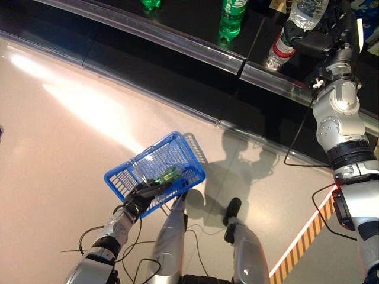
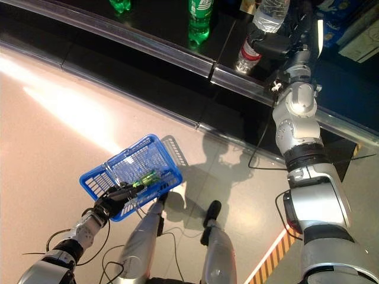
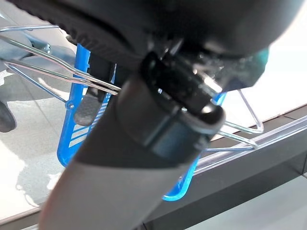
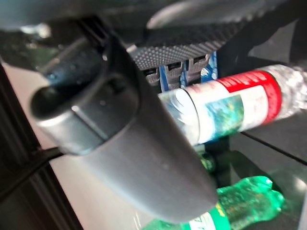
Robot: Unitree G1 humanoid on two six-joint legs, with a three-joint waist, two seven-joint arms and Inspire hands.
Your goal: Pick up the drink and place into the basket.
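Observation:
My right hand is raised at the dark shelf, its fingers and thumb open around a clear water bottle with a red label, which tilts across the hand. The right wrist view shows that bottle lying between the thumb and the fingers. Low on the left, my left hand is shut on the wire handle of a blue plastic basket that hangs above the floor. A small green bottle lies inside the basket. The left wrist view shows the basket wall and the wire handles.
Green bottles stand on the black shelf behind its metal front rail; another green bottle shows in the right wrist view. A yellow-and-black striped tape runs over the pale floor at the lower right.

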